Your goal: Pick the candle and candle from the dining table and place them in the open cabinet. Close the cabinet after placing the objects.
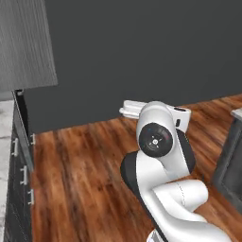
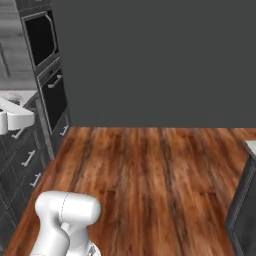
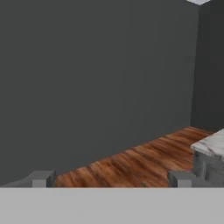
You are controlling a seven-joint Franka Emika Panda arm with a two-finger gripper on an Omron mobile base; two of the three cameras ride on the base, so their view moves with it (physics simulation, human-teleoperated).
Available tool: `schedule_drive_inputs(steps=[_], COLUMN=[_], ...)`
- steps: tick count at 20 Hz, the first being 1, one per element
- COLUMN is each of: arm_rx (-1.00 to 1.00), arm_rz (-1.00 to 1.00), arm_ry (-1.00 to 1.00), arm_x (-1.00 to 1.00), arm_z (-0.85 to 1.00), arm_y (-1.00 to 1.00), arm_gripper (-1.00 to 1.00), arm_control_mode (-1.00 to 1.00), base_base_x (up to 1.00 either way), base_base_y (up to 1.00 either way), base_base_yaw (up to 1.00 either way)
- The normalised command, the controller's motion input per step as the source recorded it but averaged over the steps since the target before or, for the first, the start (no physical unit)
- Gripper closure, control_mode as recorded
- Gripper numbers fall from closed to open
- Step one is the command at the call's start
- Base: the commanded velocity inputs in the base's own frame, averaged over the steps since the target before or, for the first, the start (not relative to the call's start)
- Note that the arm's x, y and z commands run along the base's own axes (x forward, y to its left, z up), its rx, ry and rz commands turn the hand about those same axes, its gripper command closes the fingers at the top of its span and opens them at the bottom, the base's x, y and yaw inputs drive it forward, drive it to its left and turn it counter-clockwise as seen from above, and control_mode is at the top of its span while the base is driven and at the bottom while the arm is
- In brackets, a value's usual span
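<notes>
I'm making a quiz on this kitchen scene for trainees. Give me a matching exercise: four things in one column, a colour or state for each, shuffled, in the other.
Things:
1. floor
2. back wall
3. tool
4. dining table

Colours or states:
A. white marble top, grey veins
B. open, holding nothing
C. plain dark grey
D. reddish-brown wood planks

Pairs: 1-D, 2-C, 3-B, 4-A

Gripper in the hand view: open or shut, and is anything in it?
Open and empty. The gripper shows its two finger tips standing far apart at the bottom of the hand view, with only wood floor and dark wall between them.
</notes>
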Motion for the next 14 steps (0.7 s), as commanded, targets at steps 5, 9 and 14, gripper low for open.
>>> schedule_drive_inputs(steps=[5, 9, 14], arm_rx=[0.00, 0.00, 0.00], arm_rz=[0.00, 0.00, 0.00], arm_ry=[0.00, 0.00, 0.00], arm_x=[0.00, 0.00, 0.00], arm_z=[0.00, 0.00, 0.00], arm_y=[0.00, 0.00, 0.00], arm_gripper=[-1.00, -1.00, -1.00], arm_control_mode=[1.00, 1.00, 1.00], base_base_x=[-0.03, 0.00, 0.00], base_base_y=[-0.02, -0.09, -0.02], base_base_yaw=[-0.56, -0.53, -0.53])
